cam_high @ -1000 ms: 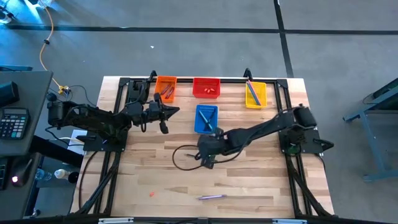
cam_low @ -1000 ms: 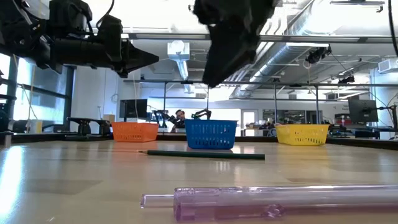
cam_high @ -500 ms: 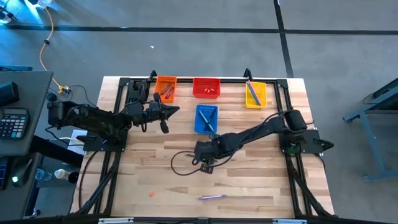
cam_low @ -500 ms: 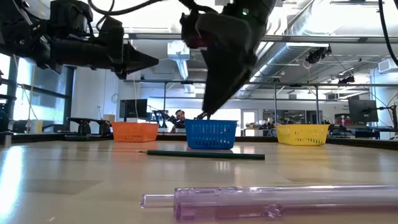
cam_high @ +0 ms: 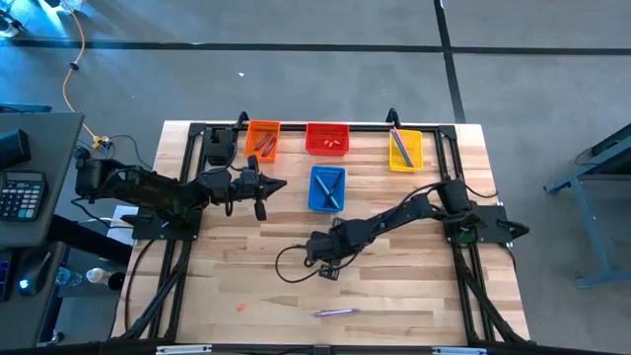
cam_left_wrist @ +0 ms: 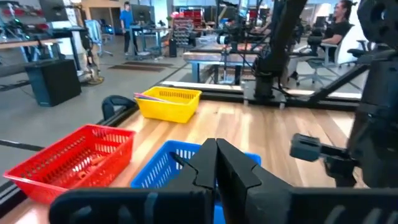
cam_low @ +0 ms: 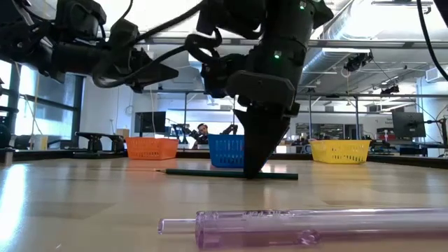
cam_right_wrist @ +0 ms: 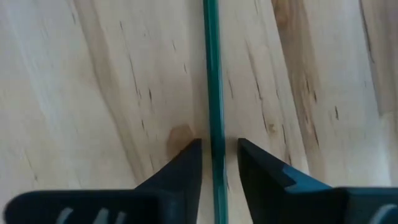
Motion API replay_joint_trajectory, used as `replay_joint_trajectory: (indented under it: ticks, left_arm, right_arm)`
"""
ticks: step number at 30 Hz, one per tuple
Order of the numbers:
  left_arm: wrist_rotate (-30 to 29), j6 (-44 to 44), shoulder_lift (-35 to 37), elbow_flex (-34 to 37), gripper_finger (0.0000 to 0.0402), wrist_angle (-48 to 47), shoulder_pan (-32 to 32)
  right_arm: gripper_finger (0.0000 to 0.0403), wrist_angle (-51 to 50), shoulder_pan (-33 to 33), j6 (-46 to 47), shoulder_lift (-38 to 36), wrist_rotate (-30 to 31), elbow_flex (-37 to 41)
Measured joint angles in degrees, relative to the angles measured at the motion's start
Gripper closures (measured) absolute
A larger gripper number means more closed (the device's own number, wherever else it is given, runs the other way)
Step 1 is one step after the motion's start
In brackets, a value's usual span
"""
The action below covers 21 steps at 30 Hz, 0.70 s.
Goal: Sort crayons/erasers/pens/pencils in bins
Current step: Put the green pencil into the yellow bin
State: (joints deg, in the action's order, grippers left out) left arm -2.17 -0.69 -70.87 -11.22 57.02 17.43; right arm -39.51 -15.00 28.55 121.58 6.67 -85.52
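Observation:
A thin dark green pencil (cam_right_wrist: 214, 74) lies flat on the wooden table, also visible in the low view (cam_low: 203, 172). My right gripper (cam_right_wrist: 219, 149) points down over it (cam_low: 255, 168), open, one finger on either side of the shaft with narrow gaps showing. In the high view it sits mid-table (cam_high: 325, 264). My left gripper (cam_left_wrist: 216, 149) is shut and holds nothing, hovering left of the blue bin (cam_high: 326, 187). A purple pen (cam_high: 335, 312) and an orange-red eraser (cam_high: 240, 307) lie near the table's near edge.
The orange bin (cam_high: 262, 139), red bin (cam_high: 326, 138) and yellow bin (cam_high: 405, 149) stand in a row along the far edge, each with items inside. A black cable (cam_high: 288, 262) loops above the table beside my right gripper. People show in the room beyond.
My right gripper has come down and moved toward the near edge, from above the blue bin's near side to the pencil, ending with its fingers on either side of the shaft. The pencil has stayed where it was.

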Motion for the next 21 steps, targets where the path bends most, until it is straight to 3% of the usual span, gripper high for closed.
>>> replay_joint_trajectory:
  ticks: [10, 14, 21]
  left_arm:
    - [-1.99, 0.04, 0.06, 1.02, 0.0401, -0.14, -2.34]
    - [-6.19, 1.43, 0.26, 1.09, 0.0401, -0.15, -2.49]
    - [-7.95, 1.57, 0.46, 1.09, 0.0401, -0.14, -2.49]
  right_arm:
    - [0.0374, -1.41, 1.19, 3.94, 1.14, -1.35, -0.19]
    - [0.0382, -1.51, 1.19, 4.26, 1.22, -1.13, -0.14]
    - [0.0383, -1.66, 1.05, 6.12, -0.56, 0.29, 0.19]
